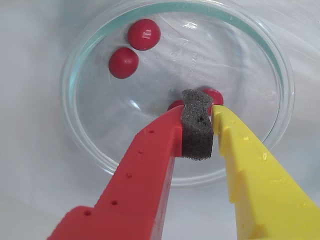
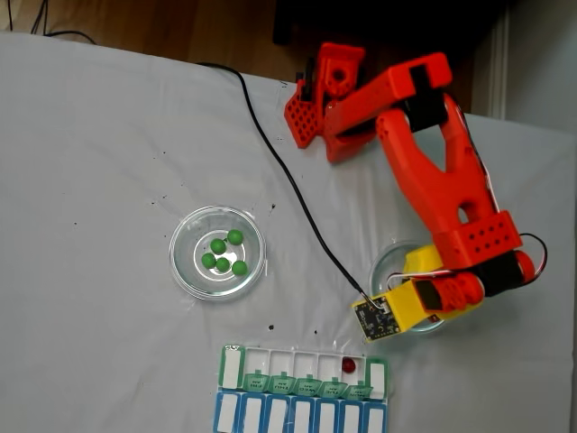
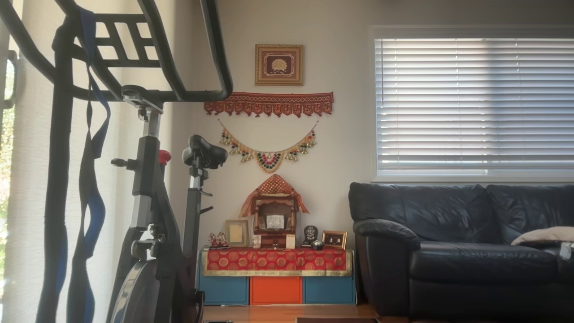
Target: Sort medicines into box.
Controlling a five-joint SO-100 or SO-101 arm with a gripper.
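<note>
Wrist view: the tool (image 1: 200, 117) hangs over a clear glass dish (image 1: 80, 135), red finger (image 1: 140, 180) on the left, yellow finger (image 1: 255, 170) on the right. A grey foam pad (image 1: 197, 125) fills the gap between the two tips, so the tool looks nearly closed w/ nothing but foam between the fingers; can't tell if it grips a ball. Two red balls (image 1: 143, 34) (image 1: 123, 62) lie apart at the far left of the dish, close to each other. Two more red balls (image 1: 216, 95) (image 1: 175, 105) peek out just behind the foam pad, partly hidden; touching the pad or not, can't tell.

Fixed view: the red arm (image 2: 433, 171) reaches from the far side of the white bench (image 2: 90, 135) down over that dish (image 2: 389, 262) at right. A second glass dish (image 2: 185, 271) sits well apart to the left, holding five green balls (image 2: 223, 263) clustered near its middle. At the near edge is the pill box (image 2: 230, 365), green lids folded open, white compartments showing. One red ball (image 2: 348, 365) lies in a compartment near its right end. A blue-lidded row (image 2: 297, 417) lies just beside the pill box on its near side. A black cable (image 2: 297, 198) runs across the bench to the arm's wrist.

Other view: a room w/ an exercise bike (image 3: 152, 202) at left and a dark sofa (image 3: 462, 246) at right.
</note>
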